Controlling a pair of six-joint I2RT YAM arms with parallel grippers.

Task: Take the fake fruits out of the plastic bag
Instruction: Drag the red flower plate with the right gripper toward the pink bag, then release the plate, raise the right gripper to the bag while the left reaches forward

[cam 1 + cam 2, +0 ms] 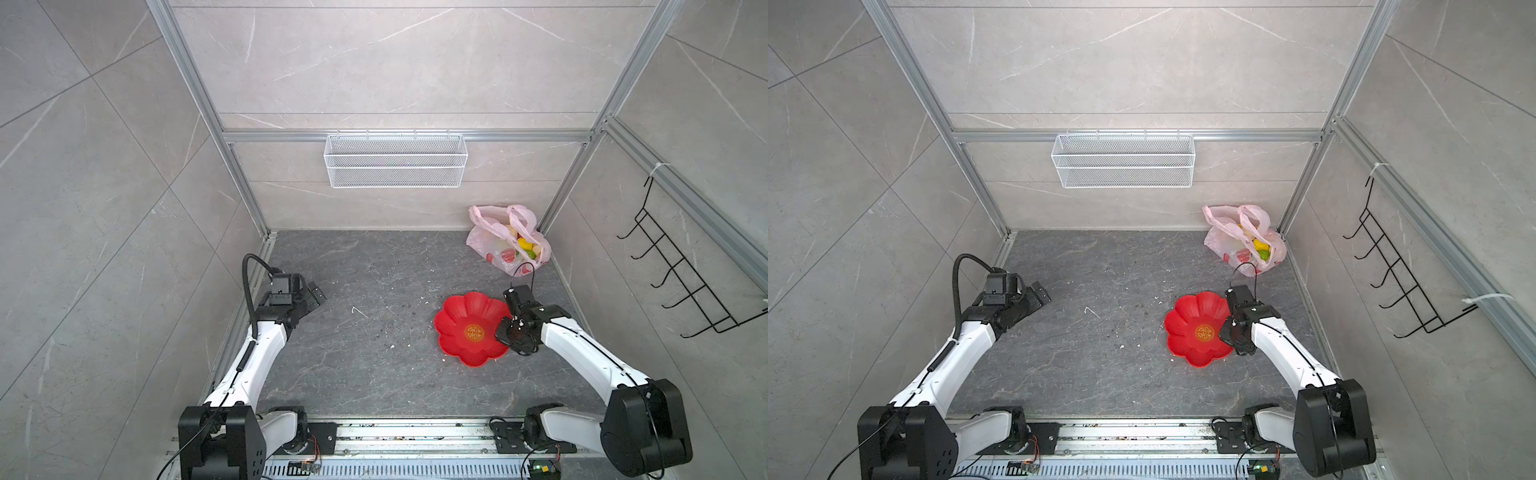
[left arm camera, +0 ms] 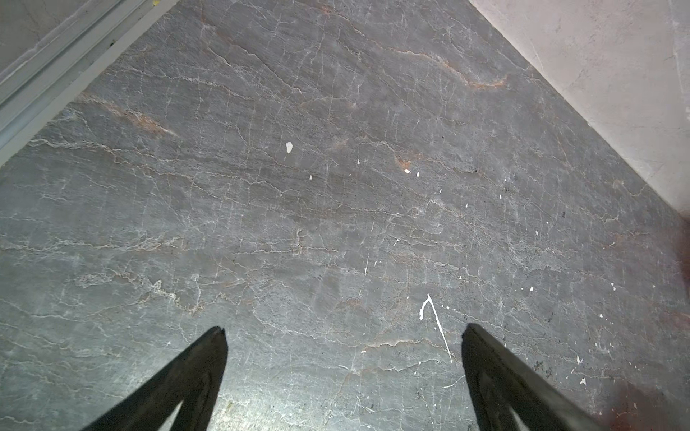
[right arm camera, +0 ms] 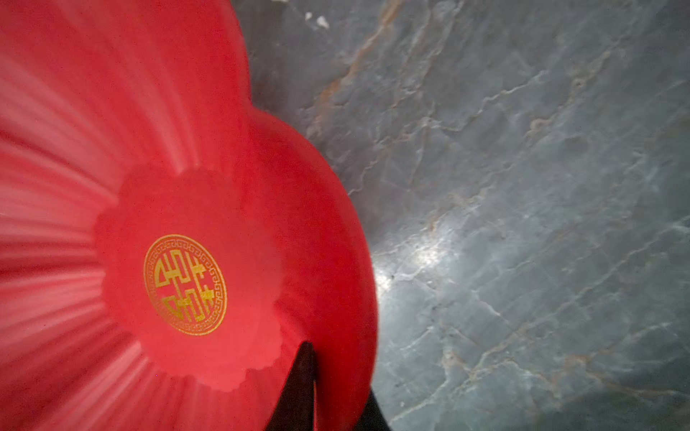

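The plastic bag (image 1: 486,237) (image 1: 1223,239) sits in the far right corner of the tabletop (image 1: 374,311). The fake fruits (image 1: 524,245) (image 1: 1260,247) are inside it; yellow, green, red and cream bits show at its open top. The right claw (image 1: 505,328) (image 3: 338,373) is nearer, well apart from the bag. It is squeezed narrow on the right rim of the red dish (image 1: 461,316) (image 3: 186,186), one finger inside and one outside. The left claw (image 1: 318,295) (image 2: 343,332) hangs wide over the bare tabletop on the left, holding nothing.
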